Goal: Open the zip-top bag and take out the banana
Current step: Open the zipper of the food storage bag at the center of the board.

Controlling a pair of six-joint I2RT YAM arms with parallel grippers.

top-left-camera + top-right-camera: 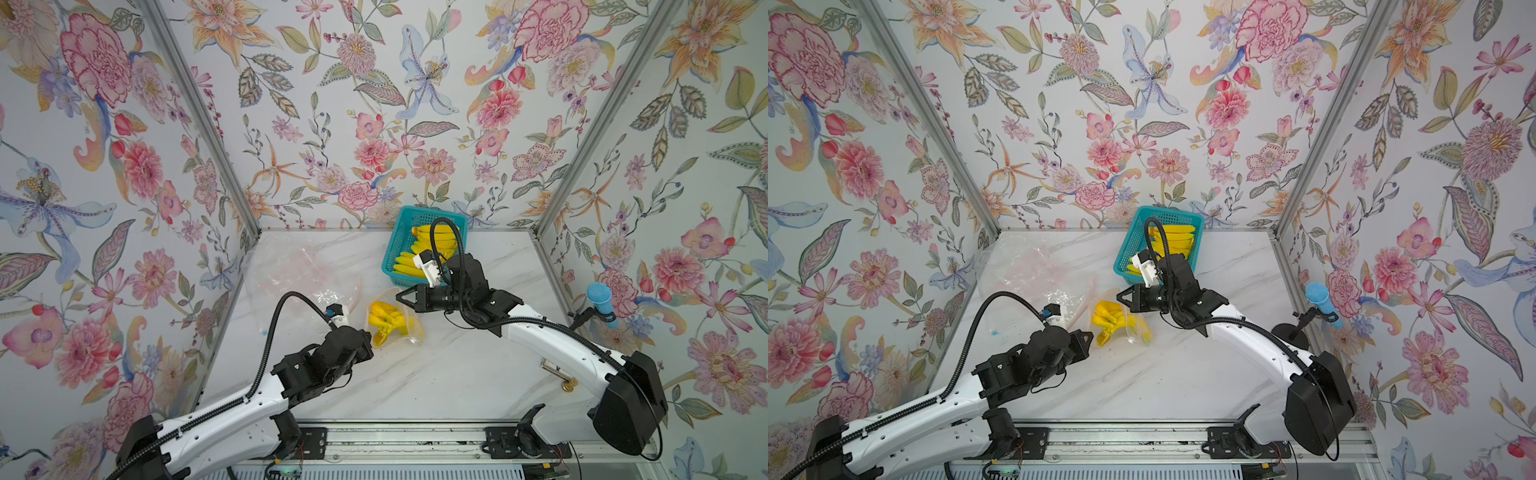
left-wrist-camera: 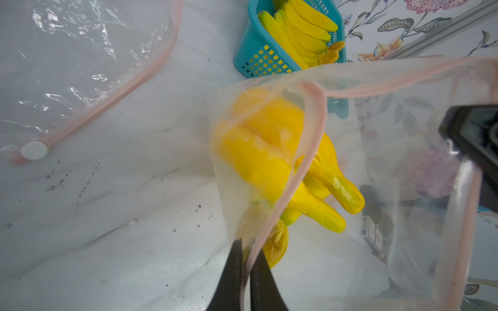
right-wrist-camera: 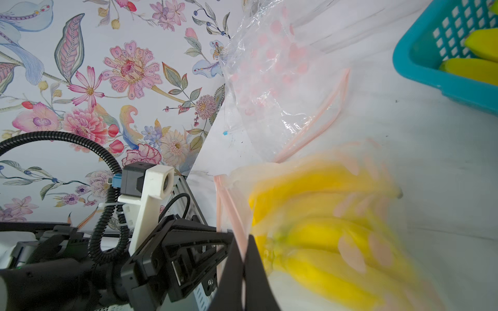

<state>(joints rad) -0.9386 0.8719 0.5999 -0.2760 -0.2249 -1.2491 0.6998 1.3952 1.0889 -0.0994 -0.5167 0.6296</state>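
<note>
Bag (image 1: pixel 415 332): clear zip-top with a pink strip (image 2: pixel 314 150); it is held up off the table (image 1: pixel 436 374) just in front of the basket (image 1: pixel 395 245), close to its near end.
Banana (image 1: pixel 384 318): a yellow bunch inside the bag, stalk end away from the basket; it is blurred in the right wrist view.
Left gripper (image 2: pixel 246 265): fingers pressed together on the pink strip, pinching the bag's edge on the side farthest from the basket.
Right gripper (image 3: pixel 244 255): fingers also pinched on a pink strip, at the bag's edge nearest the basket; in a top view its tip (image 1: pixel 400 297) lies between basket and bunch.
Mouth: in the left wrist view the two pink strips stand apart and the bunch shows in the gap between them.
Basket: teal mesh against the back wall, holding more yellow bananas.
Empty bags (image 1: pixel 291 266): clear, pink-dotted, lying flat beside the basket on the left arm's side, apart from the held bag.
Table: white marble, scuffed near the bag.
</note>
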